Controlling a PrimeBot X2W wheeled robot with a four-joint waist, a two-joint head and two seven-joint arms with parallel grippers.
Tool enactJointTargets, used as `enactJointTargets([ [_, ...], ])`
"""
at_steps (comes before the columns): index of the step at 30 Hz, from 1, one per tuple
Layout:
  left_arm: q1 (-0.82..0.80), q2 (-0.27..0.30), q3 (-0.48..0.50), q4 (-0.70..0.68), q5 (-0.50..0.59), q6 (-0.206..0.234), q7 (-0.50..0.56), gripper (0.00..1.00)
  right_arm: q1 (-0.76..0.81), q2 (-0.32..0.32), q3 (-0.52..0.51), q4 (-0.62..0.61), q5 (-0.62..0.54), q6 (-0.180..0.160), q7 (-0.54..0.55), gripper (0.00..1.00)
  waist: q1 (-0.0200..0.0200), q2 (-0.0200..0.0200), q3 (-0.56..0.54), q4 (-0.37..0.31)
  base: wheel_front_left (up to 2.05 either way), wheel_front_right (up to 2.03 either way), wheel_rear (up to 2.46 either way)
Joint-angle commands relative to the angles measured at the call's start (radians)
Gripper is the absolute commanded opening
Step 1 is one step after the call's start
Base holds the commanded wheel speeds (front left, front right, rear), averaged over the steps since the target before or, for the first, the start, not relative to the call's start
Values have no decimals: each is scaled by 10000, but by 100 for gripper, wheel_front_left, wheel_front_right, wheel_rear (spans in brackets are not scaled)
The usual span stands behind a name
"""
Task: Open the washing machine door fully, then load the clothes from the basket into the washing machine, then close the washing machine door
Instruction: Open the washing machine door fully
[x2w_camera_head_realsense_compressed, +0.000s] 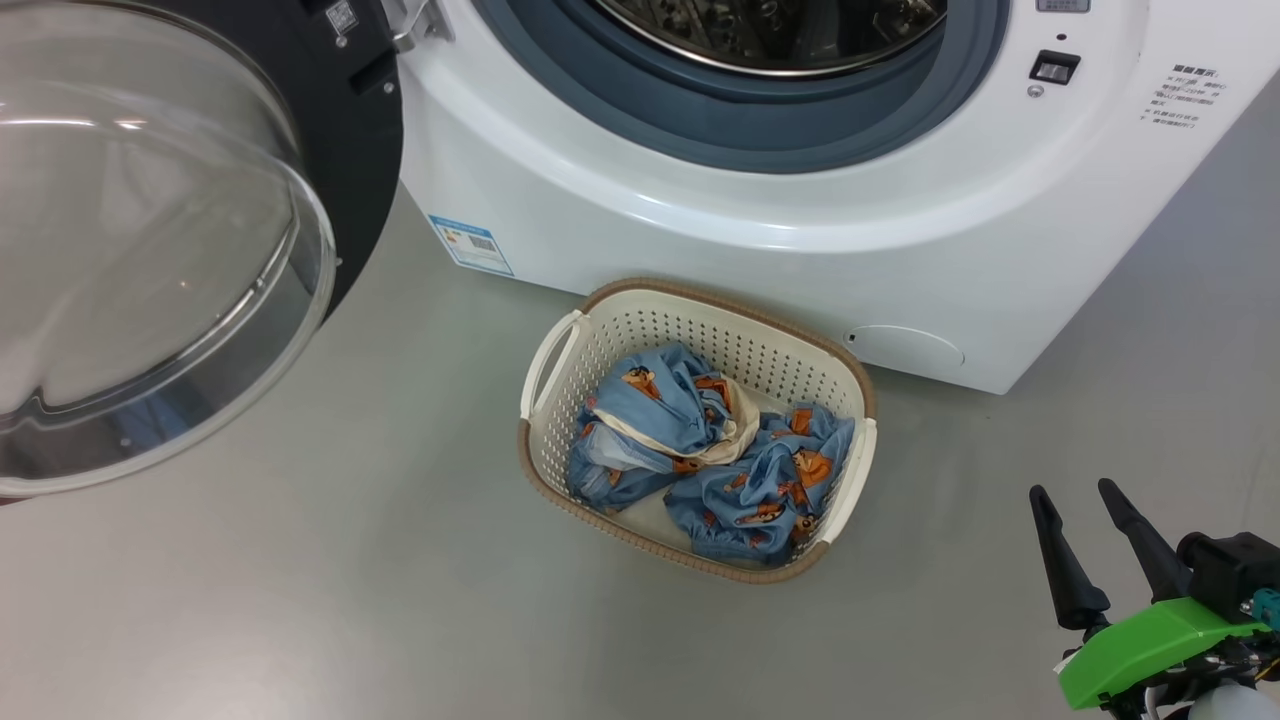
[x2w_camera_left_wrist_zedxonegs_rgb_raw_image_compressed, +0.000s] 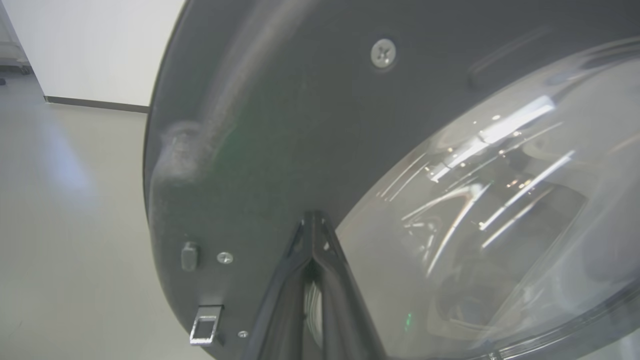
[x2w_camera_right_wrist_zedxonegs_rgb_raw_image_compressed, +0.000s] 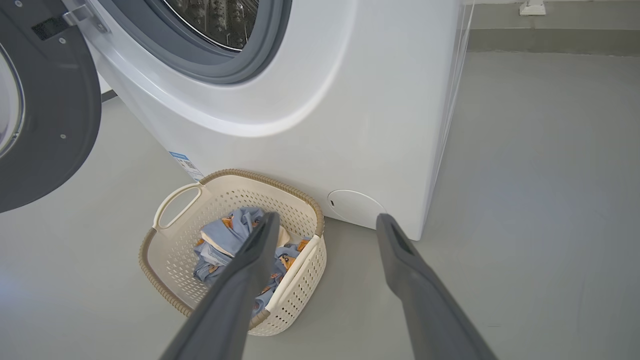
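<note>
Closest to you, your right gripper (x2w_camera_head_realsense_compressed: 1072, 490) hangs above the grey floor (x2w_camera_head_realsense_compressed: 300, 600) at the lower right of the head view. Its two dark fingers are spread wide and hold nothing. Your left gripper (x2w_camera_left_wrist_zedxonegs_rgb_raw_image_compressed: 312, 217) has its fingers pressed together, with nothing between them. In the left wrist view their tips are at the dark inner ring of the washing machine door (x2w_camera_left_wrist_zedxonegs_rgb_raw_image_compressed: 260, 125), just beside the edge of the glass bowl (x2w_camera_left_wrist_zedxonegs_rgb_raw_image_compressed: 500, 200). You cannot tell from here whether they really touch the door.

The door stands open at the left side of the machine, and its bowl bulges toward the head camera.

A little farther, the basket (x2w_camera_head_realsense_compressed: 700, 292) stands on the floor, to the left of your right gripper and apart from it. The clothes (x2w_camera_head_realsense_compressed: 650, 410) lie crumpled inside it in two light blue bundles, and the left one shows a cream lining.

Just behind the basket is the white front of the washing machine (x2w_camera_head_realsense_compressed: 700, 200), with a small blue label (x2w_camera_head_realsense_compressed: 470, 243) low on its left. Farthest, the grey-blue gasket (x2w_camera_head_realsense_compressed: 760, 120) rings the steel drum (x2w_camera_head_realsense_compressed: 780, 30).
</note>
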Motion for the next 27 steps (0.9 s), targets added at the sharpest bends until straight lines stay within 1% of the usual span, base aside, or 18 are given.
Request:
enactJointTargets([
  [1,-244,803,255,-153,127,-21,-51,0,-220,-122,239,-156,-50,16,-122,100,0,0,-59,-5,0,0,0],
  [7,-72,715,7,-175,131,-24,-51,0,-63,-35,253,-48,-8,16,-122,100,0,0,-456,26,0,0,0],
  [16,911,584,-558,-766,-149,-25,-51,0,325,128,340,56,132,16,-122,100,0,0,-1297,75,0,0,0],
  [21,1814,465,-928,-1461,-346,-26,-51,0,533,190,393,69,236,16,-122,100,0,0,-1763,77,0,0,0],
  [27,3071,90,-1369,-2503,-628,-26,-51,1,775,211,432,92,343,16,-122,100,0,0,-2222,30,0,0,0],
])
